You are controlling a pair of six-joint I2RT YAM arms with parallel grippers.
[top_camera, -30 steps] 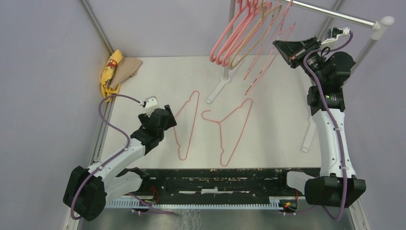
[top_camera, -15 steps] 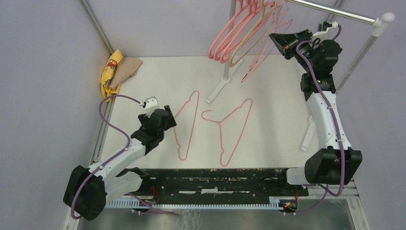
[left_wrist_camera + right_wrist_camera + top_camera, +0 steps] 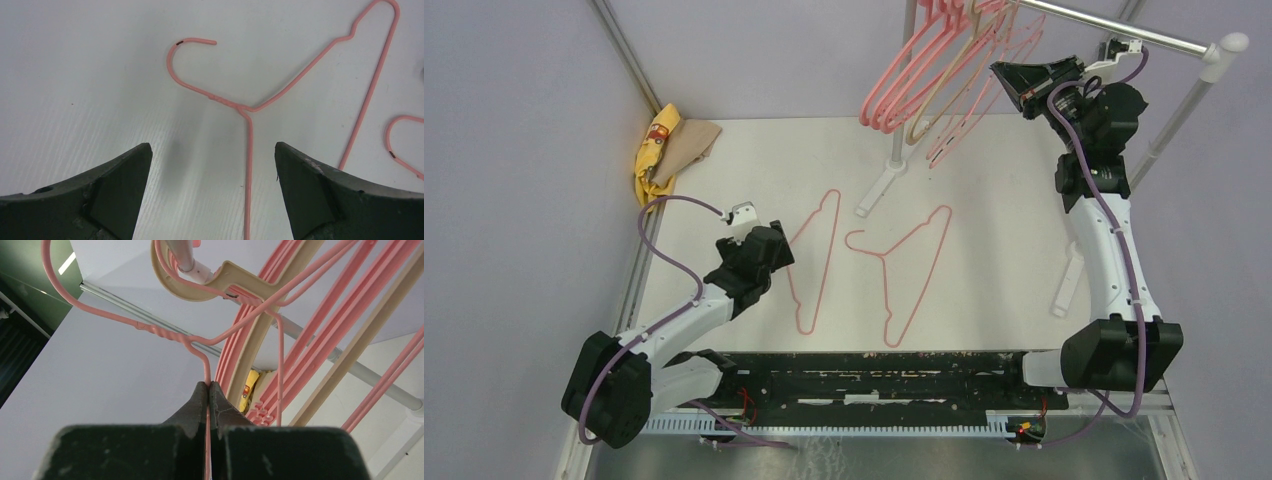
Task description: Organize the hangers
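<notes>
Two thin pink wire hangers lie flat on the white table, one (image 3: 823, 262) beside my left gripper (image 3: 780, 247) and a second (image 3: 884, 256) to its right. In the left wrist view my left gripper (image 3: 212, 150) hovers open over the first hanger (image 3: 248, 165), whose straight leg runs between the fingers. My right gripper (image 3: 998, 72) is raised by the rail (image 3: 1124, 30), among several hung pink (image 3: 904, 80) and beige (image 3: 944, 100) hangers. It (image 3: 209, 385) is shut on a thin pink hanger (image 3: 165, 335) just below its twisted neck. Its hook top is out of view.
The white-and-silver stand has feet on the table (image 3: 879, 185) (image 3: 1069, 285). Yellow and tan cloths (image 3: 669, 150) are bunched at the back left corner. A beige hanger's hook (image 3: 200, 290) wraps the rail (image 3: 182, 255) right above the held wire.
My right gripper has moved the thin hanger back toward the rail. The left arm has edged slightly forward.
</notes>
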